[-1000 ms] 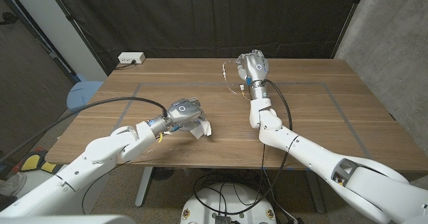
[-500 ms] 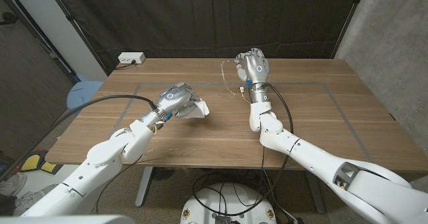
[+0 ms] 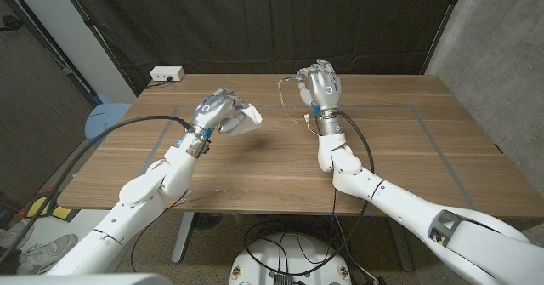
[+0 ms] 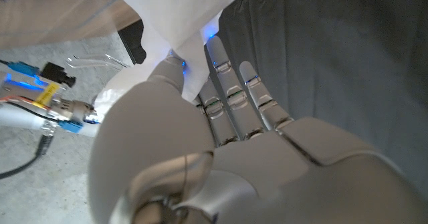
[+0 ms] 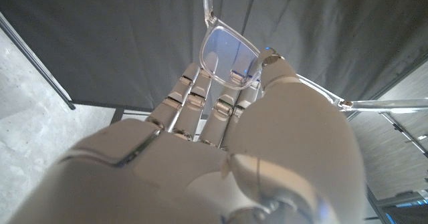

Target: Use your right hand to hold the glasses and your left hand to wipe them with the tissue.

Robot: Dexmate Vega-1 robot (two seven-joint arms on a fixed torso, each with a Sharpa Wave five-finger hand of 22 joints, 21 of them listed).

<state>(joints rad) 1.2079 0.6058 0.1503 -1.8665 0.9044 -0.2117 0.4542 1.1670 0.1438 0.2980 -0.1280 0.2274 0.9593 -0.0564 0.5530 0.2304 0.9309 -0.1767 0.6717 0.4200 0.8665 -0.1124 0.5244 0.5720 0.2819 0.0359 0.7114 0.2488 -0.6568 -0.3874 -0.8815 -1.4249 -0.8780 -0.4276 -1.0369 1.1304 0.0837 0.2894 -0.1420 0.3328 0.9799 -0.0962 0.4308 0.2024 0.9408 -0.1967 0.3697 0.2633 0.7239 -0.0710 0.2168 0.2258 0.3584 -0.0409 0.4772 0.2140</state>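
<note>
Glasses (image 5: 231, 57) pinched by right robot hand (image 3: 321, 84); left robot hand (image 3: 218, 111) clutches tissue (image 3: 246, 118).

The head camera looks down over the table (image 3: 255, 162) from above; both wrist cameras sit close behind their own fingers (image 4: 231, 83).

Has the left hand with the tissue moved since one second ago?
Yes. The left hand, gripping the tissue, has risen and moved toward the table's far edge, away from the near edge, nearer the white power strip.
</note>
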